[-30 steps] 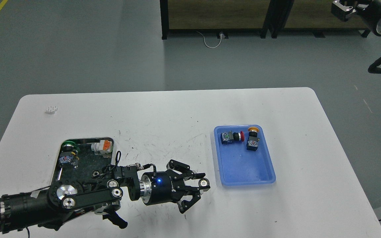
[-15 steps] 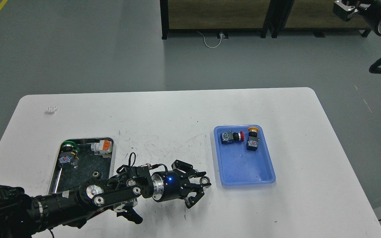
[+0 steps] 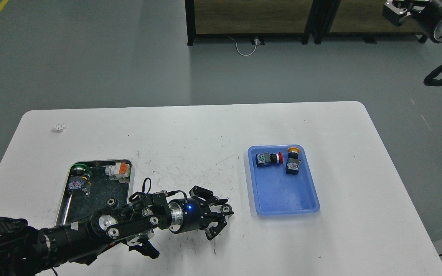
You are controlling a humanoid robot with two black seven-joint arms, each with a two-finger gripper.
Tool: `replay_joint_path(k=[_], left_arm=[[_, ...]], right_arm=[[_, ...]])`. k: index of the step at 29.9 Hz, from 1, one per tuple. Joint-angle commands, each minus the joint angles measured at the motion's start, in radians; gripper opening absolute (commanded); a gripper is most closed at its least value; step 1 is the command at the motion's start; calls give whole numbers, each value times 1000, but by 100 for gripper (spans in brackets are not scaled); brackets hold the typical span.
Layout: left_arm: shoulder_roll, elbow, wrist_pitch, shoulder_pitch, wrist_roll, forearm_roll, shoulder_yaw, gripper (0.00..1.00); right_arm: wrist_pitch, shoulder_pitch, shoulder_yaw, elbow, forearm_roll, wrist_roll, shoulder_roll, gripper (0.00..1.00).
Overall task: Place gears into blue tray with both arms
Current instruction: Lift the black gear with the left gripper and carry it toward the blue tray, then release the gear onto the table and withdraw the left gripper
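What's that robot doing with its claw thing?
The left gripper is pinching a small black gear over the white table, left of the blue tray. That tray holds two push-button switches but no gear yet. Another gear lies in the steel tray. The right gripper hangs far off, top right.

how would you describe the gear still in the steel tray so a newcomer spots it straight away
Find the steel tray at the table's left near corner. On its dark floor near the right wall lies one gear, small, black, toothed and flat, unlike the bulkier green-capped and orange parts further back.
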Motion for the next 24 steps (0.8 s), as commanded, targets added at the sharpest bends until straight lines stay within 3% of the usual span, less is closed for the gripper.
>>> replay_joint_path(k=[1, 8, 14, 24], left_arm=[[0, -3, 8, 0, 1, -10, 0, 63], [0, -45, 49, -9, 21, -61, -40, 96], [35, -81, 65, -16, 27, -111, -193, 98], [403, -156, 35, -16, 23, -117, -382, 98]], right_arm=[[0, 1, -1, -1, 0, 0, 0, 100], [6, 4, -1, 2, 0, 1, 0, 100], [43, -12, -3, 69, 2, 0, 0, 100], [136, -103, -47, 283, 0, 1, -12, 100]])
